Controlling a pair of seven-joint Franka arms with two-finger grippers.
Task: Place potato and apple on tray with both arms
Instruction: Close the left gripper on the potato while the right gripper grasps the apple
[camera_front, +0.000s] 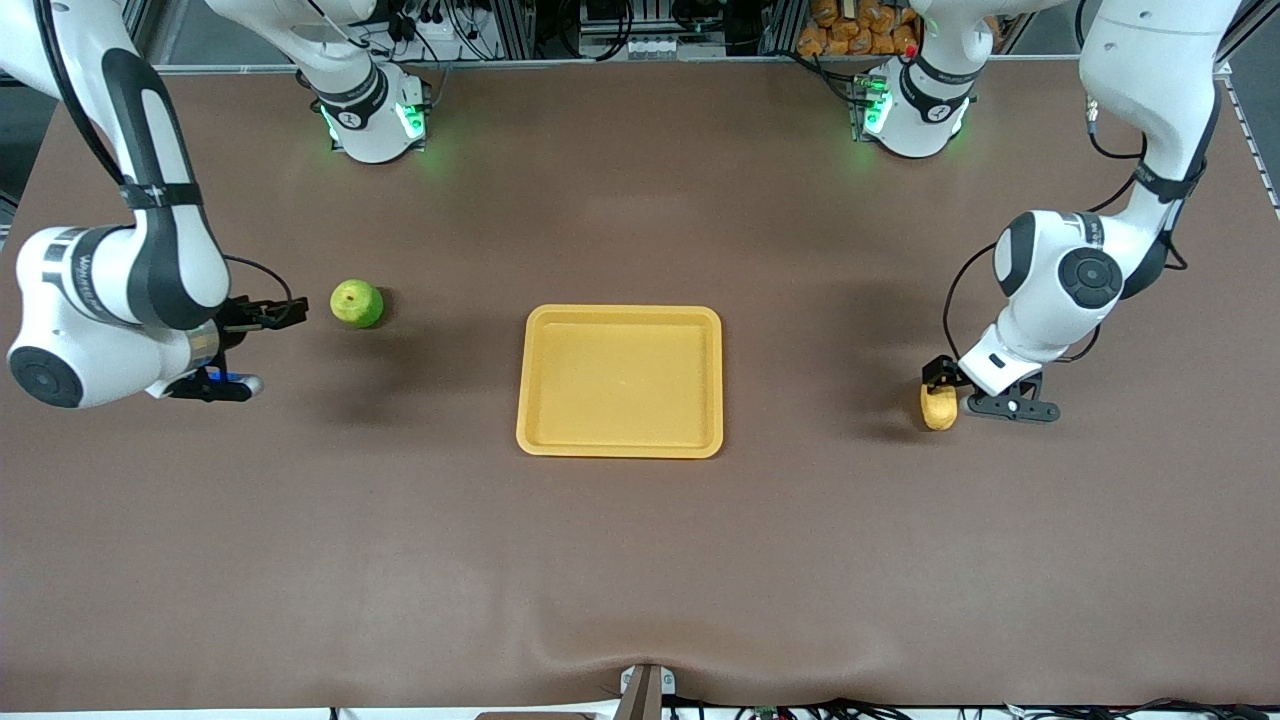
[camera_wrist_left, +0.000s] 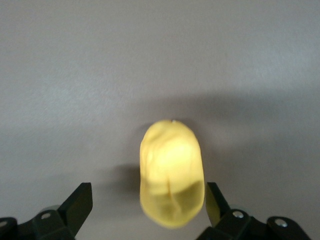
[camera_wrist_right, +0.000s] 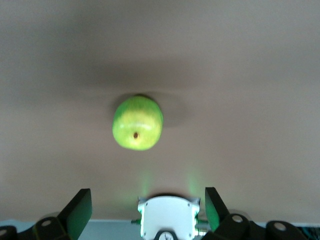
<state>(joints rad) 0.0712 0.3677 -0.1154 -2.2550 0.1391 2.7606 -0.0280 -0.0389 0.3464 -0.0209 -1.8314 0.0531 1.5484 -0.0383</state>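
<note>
Potato (camera_front: 939, 407): oblong, yellow-tan, lying on the brown table (camera_front: 640, 560) toward the left arm's end, well apart from the tray. In the front view its long axis is running roughly toward the front camera. One end is reaching in between the left gripper's fingers (camera_wrist_left: 79, 204), the other end pointing away from the wrist.

Left gripper (camera_front: 945, 385): sitting low at the potato, fingers apart on either side; contact is not clear, and its fingertips are largely covered by the wrist.

Apple (camera_front: 357, 303): round, green, resting on the table toward the right arm's end, stem dimple facing the right wrist camera.

Right gripper (camera_front: 290, 312): hovering well above the table, still short of the apple, fingers (camera_wrist_right: 80, 212) spread, not touching it.

Tray (camera_front: 620, 381): yellow-orange, lying mid-table between both fruits, holding nothing.
</note>
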